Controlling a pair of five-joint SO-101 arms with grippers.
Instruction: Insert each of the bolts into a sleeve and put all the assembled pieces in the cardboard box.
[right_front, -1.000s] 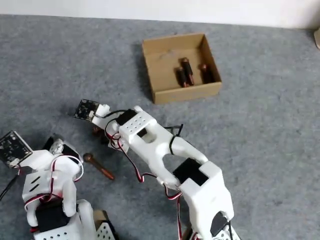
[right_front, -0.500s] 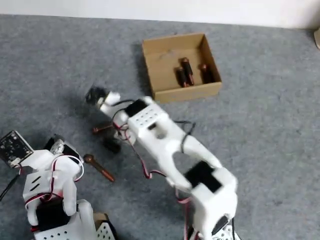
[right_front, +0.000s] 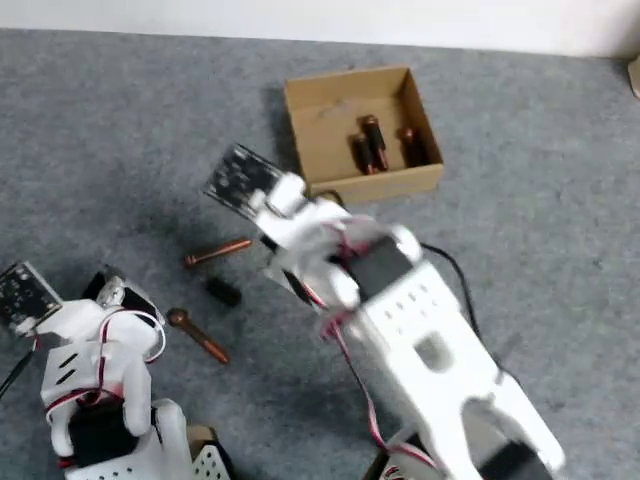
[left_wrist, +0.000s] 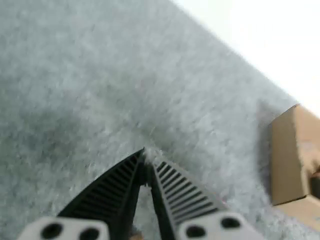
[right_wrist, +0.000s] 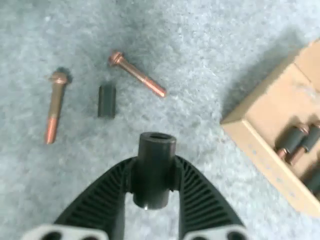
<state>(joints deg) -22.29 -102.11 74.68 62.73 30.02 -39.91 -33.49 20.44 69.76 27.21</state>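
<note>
In the right wrist view my right gripper (right_wrist: 155, 166) is shut on a black sleeve (right_wrist: 156, 149), held upright above the carpet. On the carpet beyond it lie two copper bolts (right_wrist: 136, 73) (right_wrist: 54, 106) with a second black sleeve (right_wrist: 106, 100) between them. From above, the bolts (right_front: 218, 252) (right_front: 198, 335) and the loose sleeve (right_front: 222, 291) lie left of the right arm (right_front: 400, 300). The cardboard box (right_front: 325, 100) holds several assembled pieces (right_front: 370, 145). My left gripper (left_wrist: 146, 161) is shut with nothing in it, low over bare carpet, and its arm (right_front: 100, 350) is at the front left.
Grey carpet covers the table. The box (right_wrist: 260, 135) stands close beside the right gripper, and its corner (left_wrist: 292, 160) is seen from the left wrist. A white wall runs along the far edge.
The right arm has risen from beside the bolts and swung right toward the box, uncovering the upper bolt. The left arm has not moved.
</note>
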